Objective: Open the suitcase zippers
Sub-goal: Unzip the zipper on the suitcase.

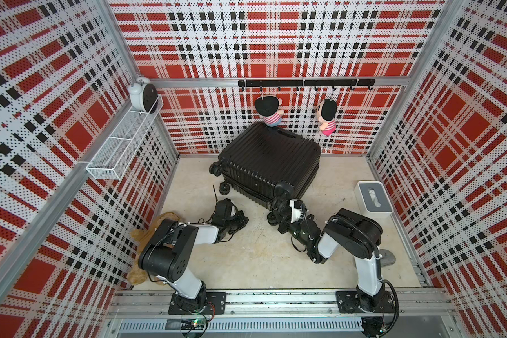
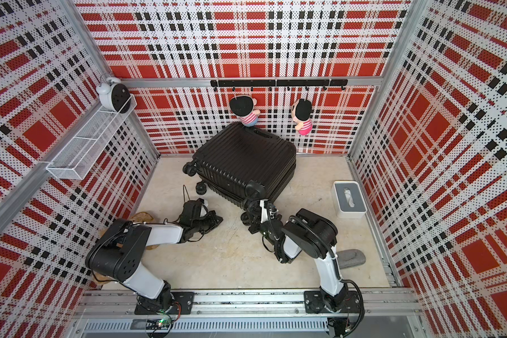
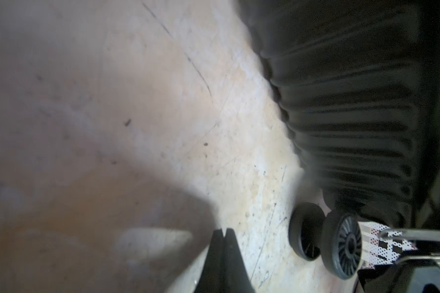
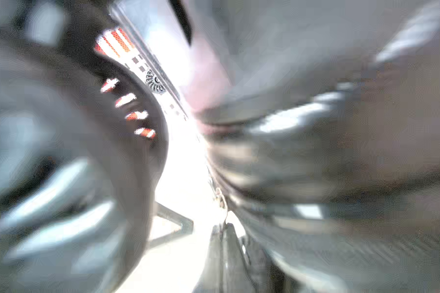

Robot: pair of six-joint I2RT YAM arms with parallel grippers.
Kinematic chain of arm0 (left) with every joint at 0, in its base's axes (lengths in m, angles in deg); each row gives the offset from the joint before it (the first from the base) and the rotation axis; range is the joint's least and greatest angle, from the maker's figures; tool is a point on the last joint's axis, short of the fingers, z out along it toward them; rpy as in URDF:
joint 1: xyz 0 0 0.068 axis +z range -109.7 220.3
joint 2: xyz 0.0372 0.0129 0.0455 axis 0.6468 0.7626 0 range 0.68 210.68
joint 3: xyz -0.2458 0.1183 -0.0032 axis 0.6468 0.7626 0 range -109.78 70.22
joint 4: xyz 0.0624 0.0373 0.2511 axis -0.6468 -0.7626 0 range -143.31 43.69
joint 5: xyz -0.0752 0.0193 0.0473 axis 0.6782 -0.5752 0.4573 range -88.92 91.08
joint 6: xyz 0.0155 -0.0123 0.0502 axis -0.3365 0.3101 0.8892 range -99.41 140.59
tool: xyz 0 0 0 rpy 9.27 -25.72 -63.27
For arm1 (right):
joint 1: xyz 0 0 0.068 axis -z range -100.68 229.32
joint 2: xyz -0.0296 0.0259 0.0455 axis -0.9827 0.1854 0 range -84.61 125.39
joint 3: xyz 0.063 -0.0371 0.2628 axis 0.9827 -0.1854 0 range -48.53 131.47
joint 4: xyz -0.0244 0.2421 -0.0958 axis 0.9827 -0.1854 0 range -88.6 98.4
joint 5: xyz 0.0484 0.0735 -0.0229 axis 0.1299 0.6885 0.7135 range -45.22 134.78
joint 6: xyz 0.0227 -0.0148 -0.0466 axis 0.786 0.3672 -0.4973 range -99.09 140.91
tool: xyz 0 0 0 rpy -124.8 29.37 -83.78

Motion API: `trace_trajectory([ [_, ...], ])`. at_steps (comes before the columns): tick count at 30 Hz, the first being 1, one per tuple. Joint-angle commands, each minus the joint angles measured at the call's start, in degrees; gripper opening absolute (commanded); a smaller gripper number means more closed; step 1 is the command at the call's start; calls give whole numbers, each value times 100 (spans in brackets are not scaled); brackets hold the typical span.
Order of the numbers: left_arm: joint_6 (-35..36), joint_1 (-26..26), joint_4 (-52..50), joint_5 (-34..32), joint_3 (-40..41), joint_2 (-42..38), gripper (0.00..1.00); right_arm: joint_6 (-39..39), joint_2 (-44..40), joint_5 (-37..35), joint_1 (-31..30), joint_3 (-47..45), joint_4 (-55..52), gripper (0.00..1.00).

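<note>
The right wrist view is smeared throughout: the suitcase shell and a wheel beside it are grey streaks, and whether the right gripper (its tips pressed together) pinches anything cannot be told. In both top views those tips are hidden against the suitcase's near corner, and the zippers show no pulls, being too small. The left arm covers most of a brown plush toy.
</note>
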Motion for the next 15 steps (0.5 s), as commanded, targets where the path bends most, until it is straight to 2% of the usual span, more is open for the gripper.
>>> trace_trajectory([
  [1,21,-66,-49,-170,-99,-267,0,-5,-569,-551,94,-353,-185,0],
  [9,-67,-265,-283,-476,-131,-632,0,-198,-1916,-1149,149,-849,-1786,0],
  [12,-4,-453,-739,-884,-303,-1017,0,-240,-2544,-1293,293,-865,-2813,0],
  [15,114,-765,-1434,-1559,-634,-1528,0,-286,-3126,-1457,470,-799,-3860,0],
])
